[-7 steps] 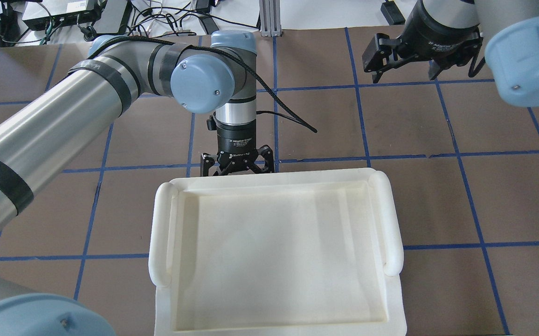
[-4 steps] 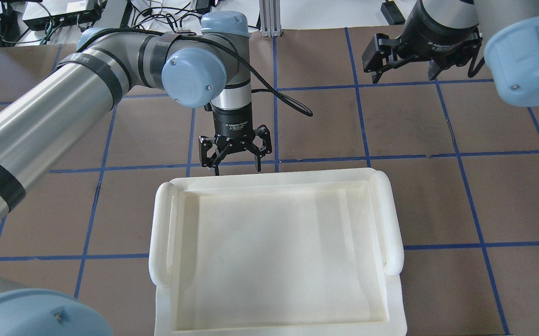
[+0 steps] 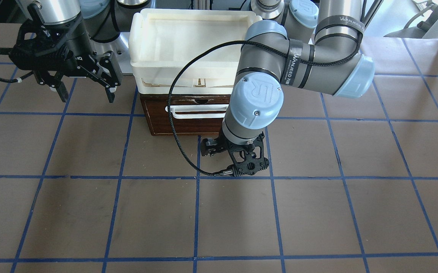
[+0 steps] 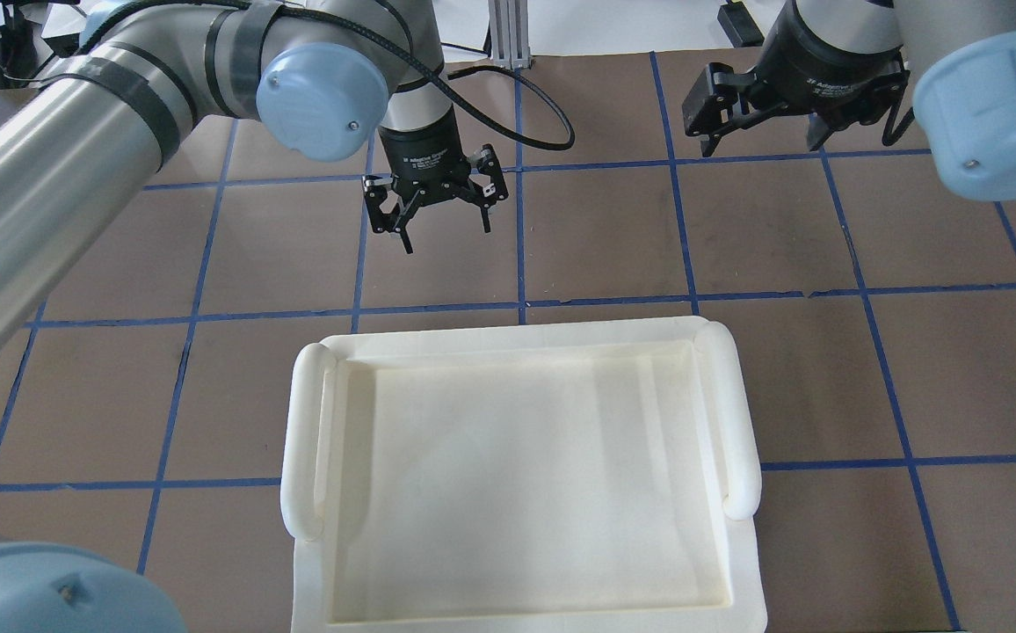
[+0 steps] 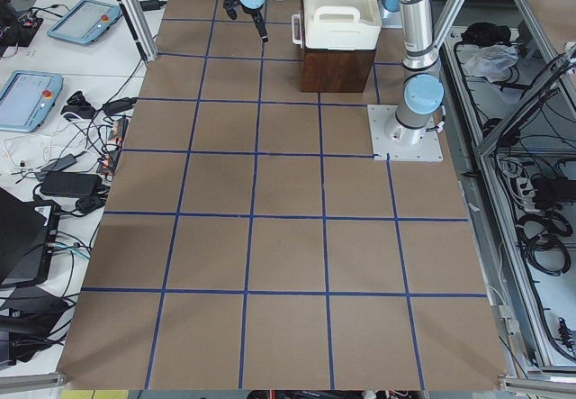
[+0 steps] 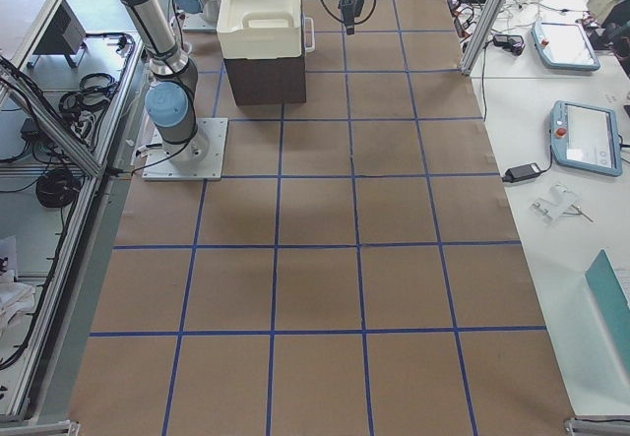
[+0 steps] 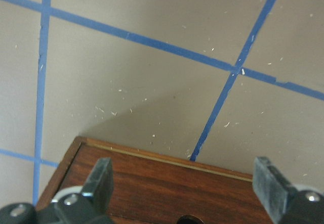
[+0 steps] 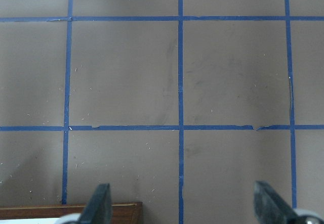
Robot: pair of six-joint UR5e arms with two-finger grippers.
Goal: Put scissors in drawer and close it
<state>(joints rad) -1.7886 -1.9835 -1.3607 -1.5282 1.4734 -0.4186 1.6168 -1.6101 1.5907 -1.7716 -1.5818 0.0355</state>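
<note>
The drawer [image 3: 158, 123] has a dark brown wood front and a white bar handle [image 3: 198, 112], and it sits pushed in under the stacked white trays. Its wood edge also shows in the left wrist view [image 7: 152, 183]. The scissors show in no view. My left gripper [image 4: 445, 236] is open and empty, a short way out from the drawer front, above the table. My right gripper [image 3: 87, 96] is open and empty, hovering over the table beside the drawer unit.
Stacked white plastic trays [image 4: 508, 338] rest on top of the drawer unit. The brown table mat [image 3: 219, 220] with blue tape lines stretches out in front. The left arm's black cable [image 3: 173, 125] hangs across the drawer front.
My left gripper has moved back from the drawer front, out over the table. The right arm has not moved.
</note>
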